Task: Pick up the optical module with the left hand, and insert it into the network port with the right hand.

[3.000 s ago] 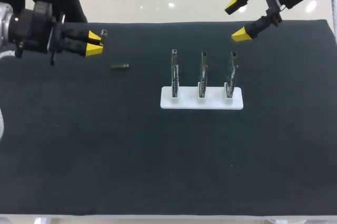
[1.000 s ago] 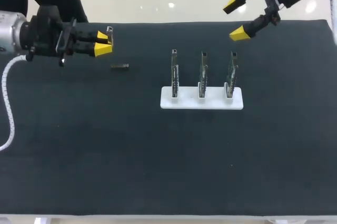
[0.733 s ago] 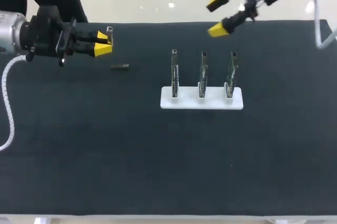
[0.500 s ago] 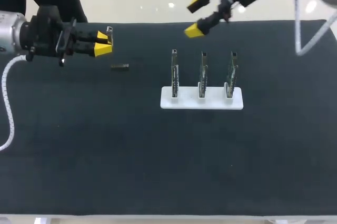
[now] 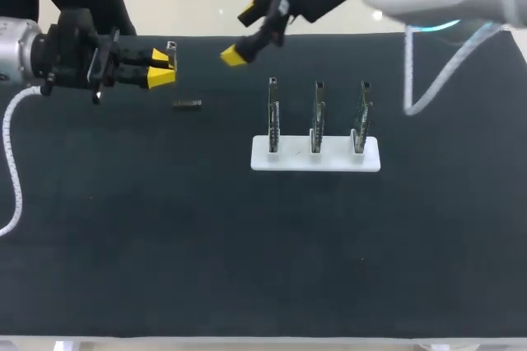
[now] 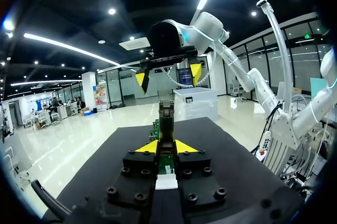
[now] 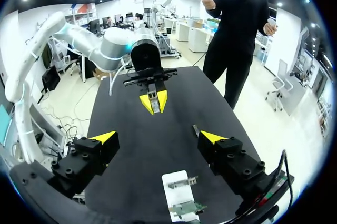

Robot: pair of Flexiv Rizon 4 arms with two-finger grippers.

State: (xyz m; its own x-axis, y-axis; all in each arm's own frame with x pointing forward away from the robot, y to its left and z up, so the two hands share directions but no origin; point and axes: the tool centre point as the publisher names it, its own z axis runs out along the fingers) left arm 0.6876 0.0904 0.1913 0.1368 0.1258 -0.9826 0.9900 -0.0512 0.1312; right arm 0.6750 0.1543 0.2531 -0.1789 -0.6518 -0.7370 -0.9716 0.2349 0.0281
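Note:
My left gripper (image 5: 161, 70) hovers over the table's back left, shut on a small optical module (image 5: 171, 48) that sticks out past its yellow tips. In the left wrist view the module (image 6: 166, 121) stands upright between the fingers of that gripper (image 6: 166, 147). My right gripper (image 5: 240, 35) is open, hanging above the back edge just right of the left gripper and facing it. From the right wrist view, its own gripper (image 7: 158, 137) gapes wide with the left gripper (image 7: 152, 101) straight ahead. The white holder (image 5: 315, 156) carries three upright port boards (image 5: 317, 116).
A second small module (image 5: 188, 104) lies flat on the dark mat (image 5: 247, 252), below the left gripper and left of the holder. In the right wrist view the holder (image 7: 178, 182) lies under the right gripper.
My right arm has swung left along the table's back edge, from the far right corner to just beside the left gripper. The left gripper has shifted slightly right and turned a little with the module, and is now still.

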